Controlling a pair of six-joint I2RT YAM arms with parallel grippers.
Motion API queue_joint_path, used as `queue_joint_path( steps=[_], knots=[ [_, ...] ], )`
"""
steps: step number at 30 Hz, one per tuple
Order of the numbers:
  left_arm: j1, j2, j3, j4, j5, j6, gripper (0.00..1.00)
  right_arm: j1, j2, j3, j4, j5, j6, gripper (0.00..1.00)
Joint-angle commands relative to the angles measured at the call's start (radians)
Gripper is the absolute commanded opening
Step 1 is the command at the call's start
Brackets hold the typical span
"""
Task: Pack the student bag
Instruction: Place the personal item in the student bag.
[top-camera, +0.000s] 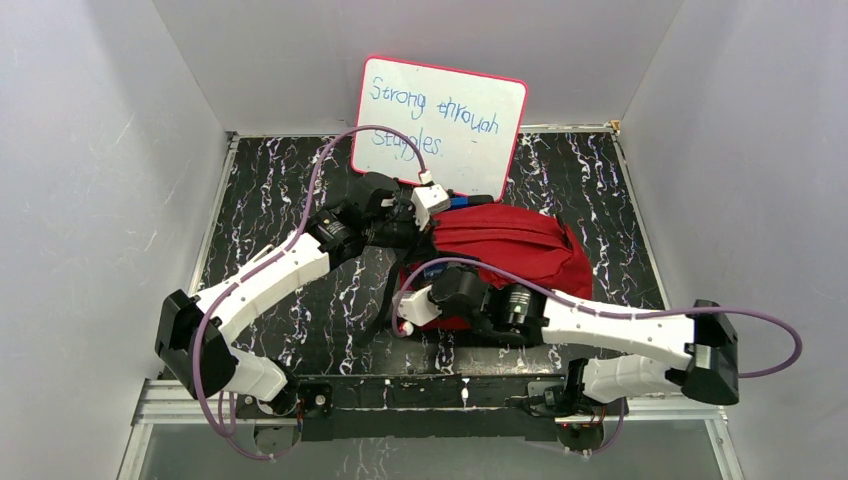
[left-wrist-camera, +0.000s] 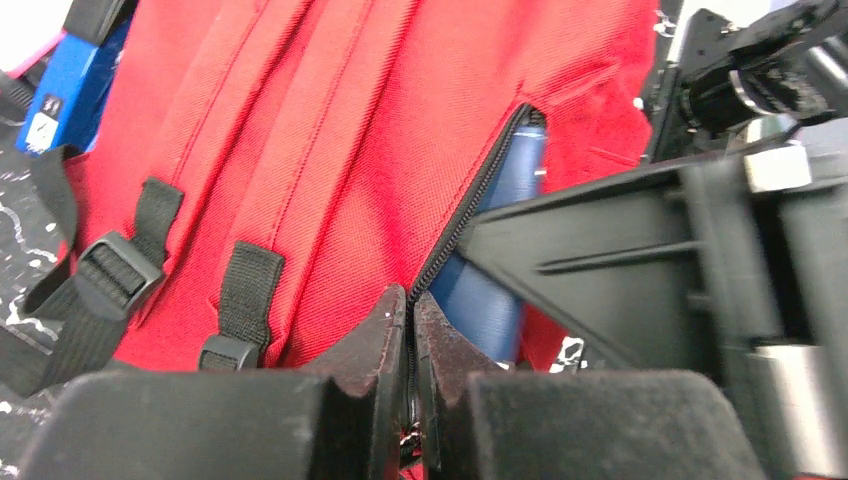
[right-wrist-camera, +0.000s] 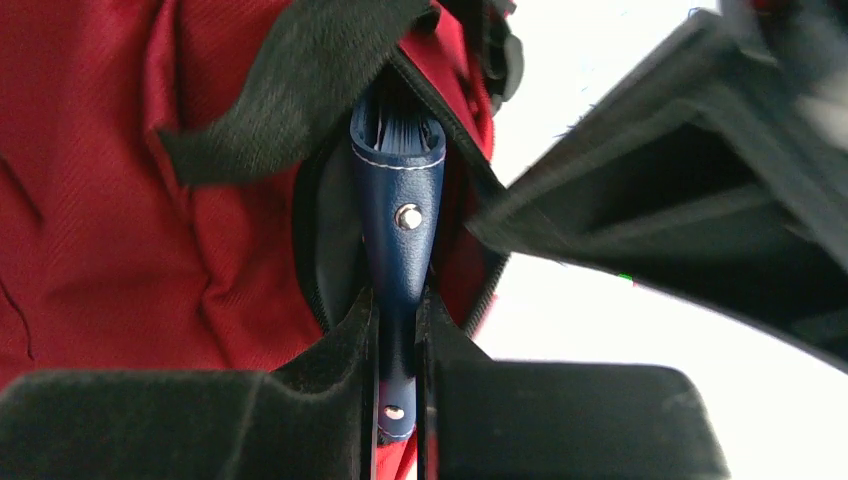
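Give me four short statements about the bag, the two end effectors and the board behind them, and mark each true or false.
1. The right end effector grips a navy case with a metal stud. True.
2. The navy case lies wholly outside the student bag. False: its far end sits inside the bag's open zipper mouth.
3. The left end effector stands wide open above the table. False: it is shut, pinching the bag at its zipper.
4. A whiteboard with handwriting stands behind the bag. True.
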Motion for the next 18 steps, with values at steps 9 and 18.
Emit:
queue_joint_path(
  steps=[9, 18],
  knots=[
    [-0.021, -0.079, 0.093, 0.068, 0.238, -0.065, 0.0, -0.012, 0.132, 0.04, 0.082, 0.222, 0.074, 0.0],
    [-0.02, -0.07, 0.095, 0.068, 0.245, -0.056, 0.0, -0.017, 0.06, -0.127, 0.269, 0.222, 0.008, 0.04]
  ],
)
